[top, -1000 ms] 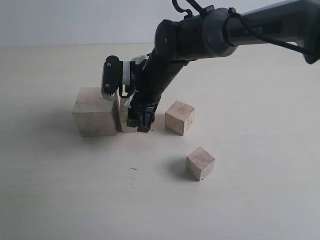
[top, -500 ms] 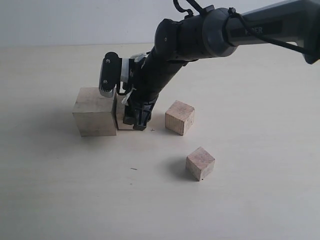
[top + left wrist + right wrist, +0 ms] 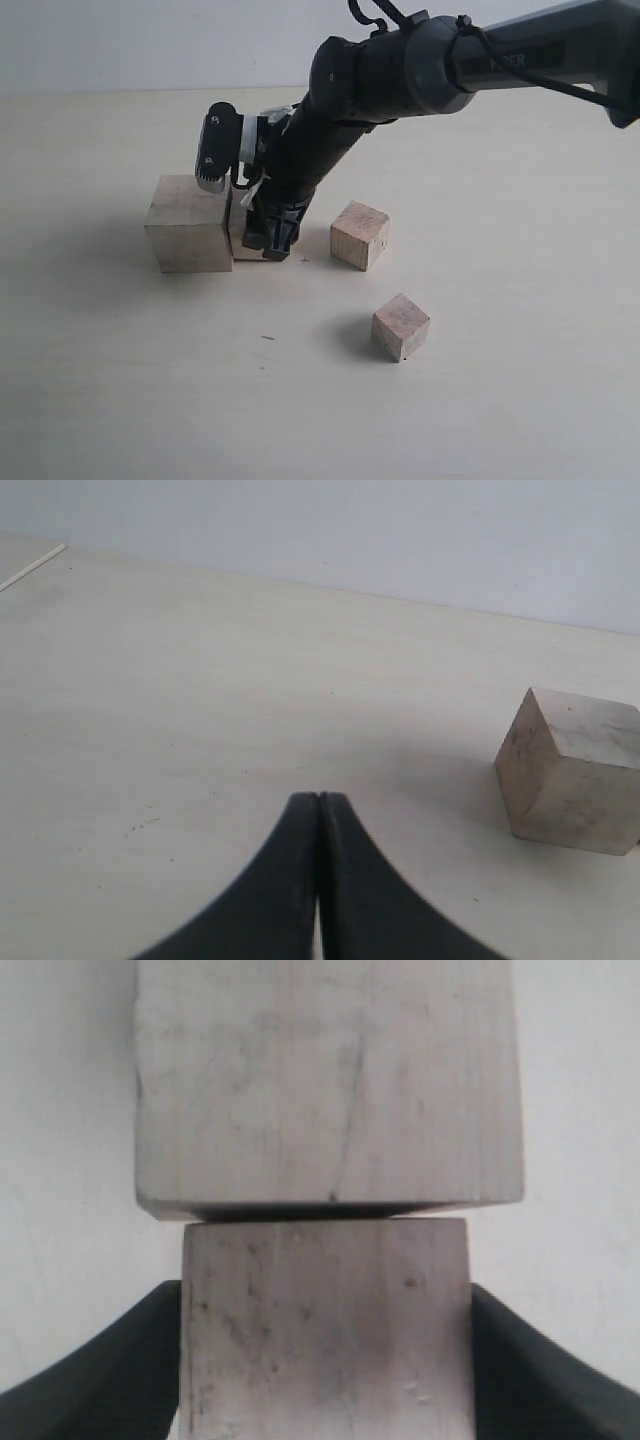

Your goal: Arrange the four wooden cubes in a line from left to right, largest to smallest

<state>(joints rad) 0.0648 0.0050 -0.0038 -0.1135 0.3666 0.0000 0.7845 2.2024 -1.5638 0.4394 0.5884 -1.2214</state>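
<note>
At the left end of the row-to-be, your right gripper is closed on the second cube, a finger flat against each side face, and the block looks to rest on the table right beside the largest cube. In the right wrist view the two blocks are all but touching, with only a thin dark line between them (whether that is a true gap or just an edge in shade, you cannot tell from here). So of the four wooden cubes, I judge you are finishing the placing of number two: the big one anchors the left, and its neighbour is seated next to it but not yet let go. Your next move calls for opening the jaws without nudging the block, then lifting straight up and clear, since the wrist hangs close over the largest cube. Two blocks remain: the far loose cube, near the gripper on its right, and the near loose cube, well apart toward the front. They look close in size, so compare them carefully before choosing which goes third. Your left gripper is out of the exterior view, its fingers pressed together on nothing, over bare table with a single cube standing apart from it.
</note>
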